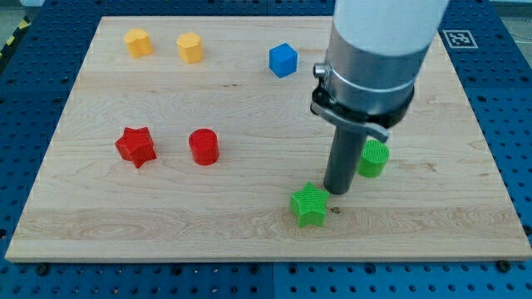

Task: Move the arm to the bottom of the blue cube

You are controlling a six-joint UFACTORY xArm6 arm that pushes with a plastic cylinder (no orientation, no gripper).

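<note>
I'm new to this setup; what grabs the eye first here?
The big grey arm at the view's right, my tip resting between the green star and green cylinder. The blue cube sits well above, toward the view's top.

Lab: blue perforated bench, fiducial tag.

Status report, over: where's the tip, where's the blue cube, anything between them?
My tip down on the board, between green star and green cylinder. Blue cube well toward the view's top, untouched. No block between them.
</note>
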